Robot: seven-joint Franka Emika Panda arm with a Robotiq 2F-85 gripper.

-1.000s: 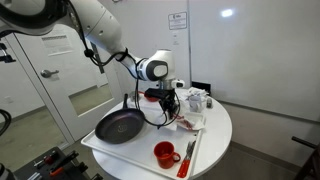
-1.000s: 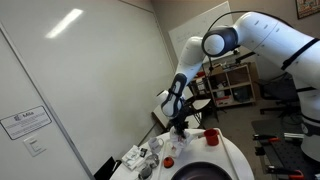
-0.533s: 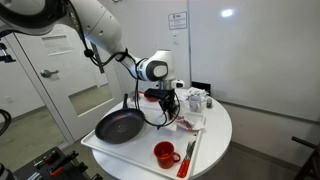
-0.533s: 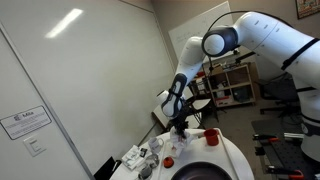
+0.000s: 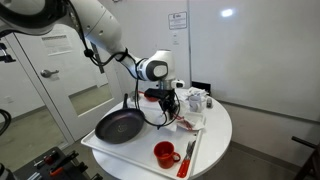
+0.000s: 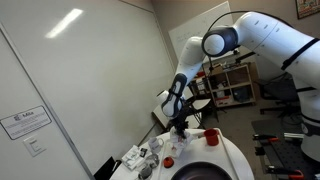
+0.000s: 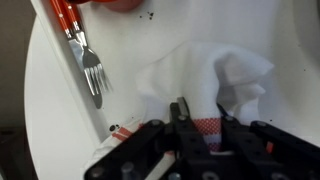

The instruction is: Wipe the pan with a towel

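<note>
The black Robotiq gripper (image 7: 200, 128) sits low on the crumpled white, red-striped towel (image 7: 185, 75). Its fingers stand narrowly apart around a fold, but whether they grip it cannot be told. Only an exterior view shows the round black pan (image 5: 120, 126), just beside the gripper. The white arm (image 5: 105, 40) bends over, wrist pointing down.

The hand (image 6: 180, 126) hangs low over the table (image 6: 232, 160), seemingly touching a pale towel (image 6: 167, 146) near a red mug (image 6: 211, 136).

Red mug (image 5: 165, 154) upright by the near edge of a white round table (image 5: 215, 132). Just right of it, red-handled fork (image 5: 186, 158) lying flat. On the far side, cluster of small containers (image 5: 196, 100). Beyond, shelving unit (image 6: 235, 80).
</note>
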